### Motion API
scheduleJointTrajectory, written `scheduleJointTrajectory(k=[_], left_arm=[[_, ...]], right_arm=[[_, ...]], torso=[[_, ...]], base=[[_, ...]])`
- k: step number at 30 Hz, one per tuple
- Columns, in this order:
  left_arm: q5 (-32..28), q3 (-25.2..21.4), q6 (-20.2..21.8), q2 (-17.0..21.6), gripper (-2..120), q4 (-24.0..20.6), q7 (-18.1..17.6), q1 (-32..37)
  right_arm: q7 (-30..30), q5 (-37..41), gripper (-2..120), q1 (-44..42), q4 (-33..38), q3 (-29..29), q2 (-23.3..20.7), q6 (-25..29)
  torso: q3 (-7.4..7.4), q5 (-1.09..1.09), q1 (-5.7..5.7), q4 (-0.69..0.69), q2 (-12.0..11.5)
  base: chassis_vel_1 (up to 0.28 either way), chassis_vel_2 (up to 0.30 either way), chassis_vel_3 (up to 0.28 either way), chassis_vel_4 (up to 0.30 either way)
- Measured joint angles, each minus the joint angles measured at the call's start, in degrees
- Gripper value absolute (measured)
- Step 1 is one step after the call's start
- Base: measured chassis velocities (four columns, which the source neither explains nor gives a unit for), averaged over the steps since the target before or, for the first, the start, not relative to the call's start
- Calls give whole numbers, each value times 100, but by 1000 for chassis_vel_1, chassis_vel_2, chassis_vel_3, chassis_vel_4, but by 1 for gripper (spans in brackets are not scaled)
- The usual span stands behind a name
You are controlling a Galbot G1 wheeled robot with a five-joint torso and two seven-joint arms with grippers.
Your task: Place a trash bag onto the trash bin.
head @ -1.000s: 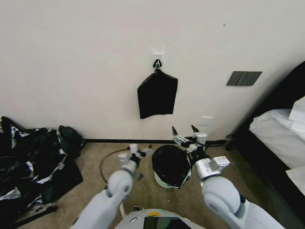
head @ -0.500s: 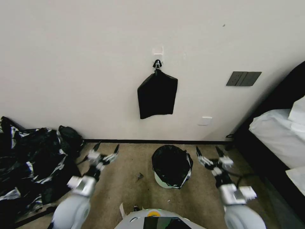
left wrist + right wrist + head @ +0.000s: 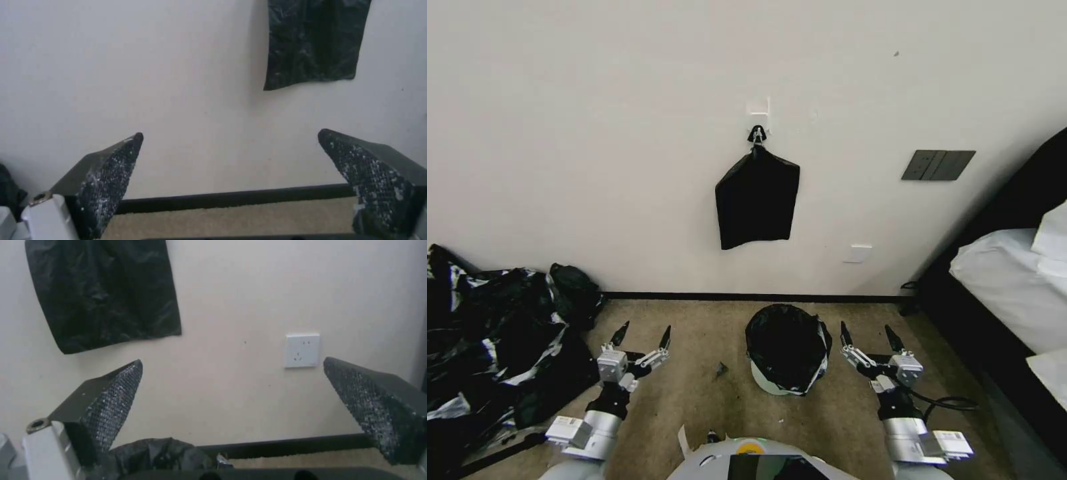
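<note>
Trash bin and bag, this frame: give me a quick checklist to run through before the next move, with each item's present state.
1. Trash bag lines the trash bin, its edge folded over the rim: ok.
2. Bin upright on the carpet: ok.
3. Left claw open, holding nothing, apart from the bin on its left: ok.
4. Right claw open, holding nothing, apart on its right: ok.
5. Bag seated evenly on the far rim: cannot tell.

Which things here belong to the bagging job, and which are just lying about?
Job:
bag, lining the bin
bin, on the carpet by the wall
left gripper and right gripper, jaws open, either side of the bin

Lying about:
hanging bundle on a wall hook
plastic heap
bed
socket
</note>
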Motion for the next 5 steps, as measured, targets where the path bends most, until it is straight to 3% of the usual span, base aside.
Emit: scheduleJointTrajectory(k=[5], left_arm=[[108, 195, -16, -50, 100, 1, -107, -36]], right_arm=[[10, -46, 100, -18, -5, -4, -13, 54]], torso=[[0, 0, 0, 0, 0]], base=[[0, 0, 0, 0]])
